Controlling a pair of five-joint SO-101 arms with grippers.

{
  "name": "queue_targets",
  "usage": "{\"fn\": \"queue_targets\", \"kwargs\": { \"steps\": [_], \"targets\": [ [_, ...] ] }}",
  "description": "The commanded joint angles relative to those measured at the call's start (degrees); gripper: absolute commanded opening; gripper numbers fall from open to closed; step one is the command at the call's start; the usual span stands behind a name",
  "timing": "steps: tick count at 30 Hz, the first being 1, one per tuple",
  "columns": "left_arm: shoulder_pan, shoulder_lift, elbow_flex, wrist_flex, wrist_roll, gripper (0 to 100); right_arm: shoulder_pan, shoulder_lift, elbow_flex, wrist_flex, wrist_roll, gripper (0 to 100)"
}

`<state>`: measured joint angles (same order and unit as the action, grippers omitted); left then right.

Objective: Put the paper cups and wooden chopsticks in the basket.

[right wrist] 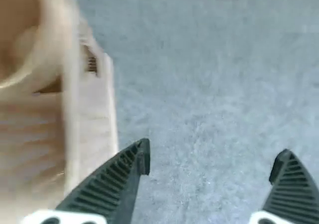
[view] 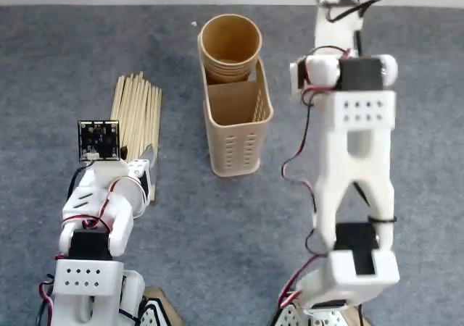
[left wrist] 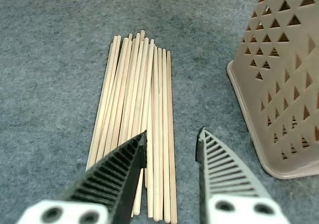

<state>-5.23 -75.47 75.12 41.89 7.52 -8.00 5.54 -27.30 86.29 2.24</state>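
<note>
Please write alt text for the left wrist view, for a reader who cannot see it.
The left gripper, open, hangs over one end of a bundle of wooden chopsticks lying on grey carpet. A perforated beige basket stands beside them.

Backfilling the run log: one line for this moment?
paper cups: in basket | chopsticks: bundled beside basket | left hand: open over chopsticks | right hand: open beside basket
</note>
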Motion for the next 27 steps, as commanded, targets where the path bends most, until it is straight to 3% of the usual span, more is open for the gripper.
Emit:
{"fn": "queue_targets", "kwargs": {
  "steps": [1,16,27],
  "targets": [
    [0.6,-0.7,-0.2,-0.7,-0.5,19,0.5,4.5,6.4,-6.5,0.7,37.2],
    [0.6,-0.7,-0.2,-0.9,-0.5,19,-11.1,11.6,16.7,-8.3,0.2,37.2],
    [0.6,-0.7,-0.7,-1.2,-0.5,19,-7.8,13.5,16.9,-8.7,0.2,37.2]
  ]
}}
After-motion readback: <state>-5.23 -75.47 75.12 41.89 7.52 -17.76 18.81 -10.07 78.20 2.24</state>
